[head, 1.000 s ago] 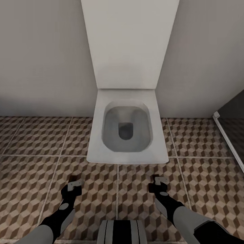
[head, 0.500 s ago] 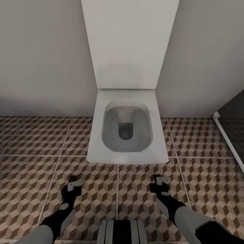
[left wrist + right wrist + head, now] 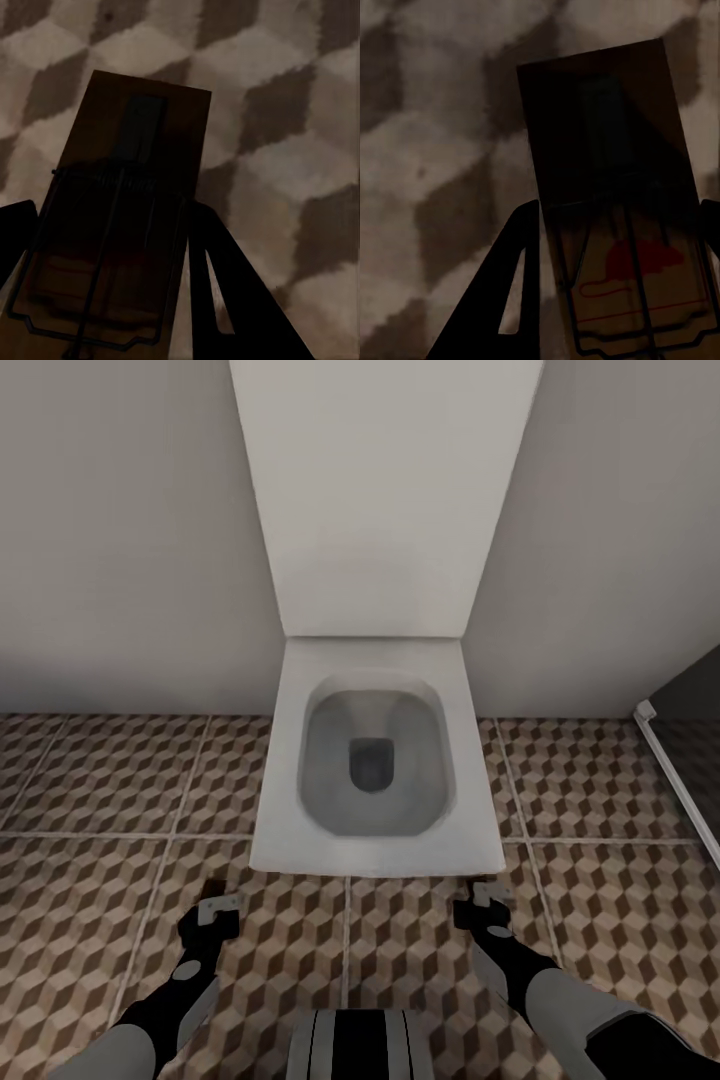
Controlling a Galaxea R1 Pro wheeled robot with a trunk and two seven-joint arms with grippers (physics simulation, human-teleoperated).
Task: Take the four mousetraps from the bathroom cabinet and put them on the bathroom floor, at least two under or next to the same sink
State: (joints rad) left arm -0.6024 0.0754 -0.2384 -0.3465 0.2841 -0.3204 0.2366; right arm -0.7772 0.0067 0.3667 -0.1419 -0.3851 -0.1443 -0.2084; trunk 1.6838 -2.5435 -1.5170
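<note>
- Between the fingers of the left gripper (image 3: 222,908): one mousetrap (image 3: 120,225), clamped by its sides, long axis along the fingers, free end toward 12 o'clock.
- Same in the right gripper (image 3: 487,901): second mousetrap (image 3: 622,202), clamped, pointing 12 o'clock.
- Straight below both: bathroom floor (image 3: 90,900), apart from the traps.
- Dead ahead: toilet (image 3: 375,760), not a sink.

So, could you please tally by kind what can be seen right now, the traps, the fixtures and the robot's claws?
Flat brown wooden mousetraps: 2, one in the left claw as, one in the right claw as.
White rectangular toilet: 1.
Black robot claws: 2.
Total: 5, all above the cube-patterned brown and beige tiled floor.
</note>
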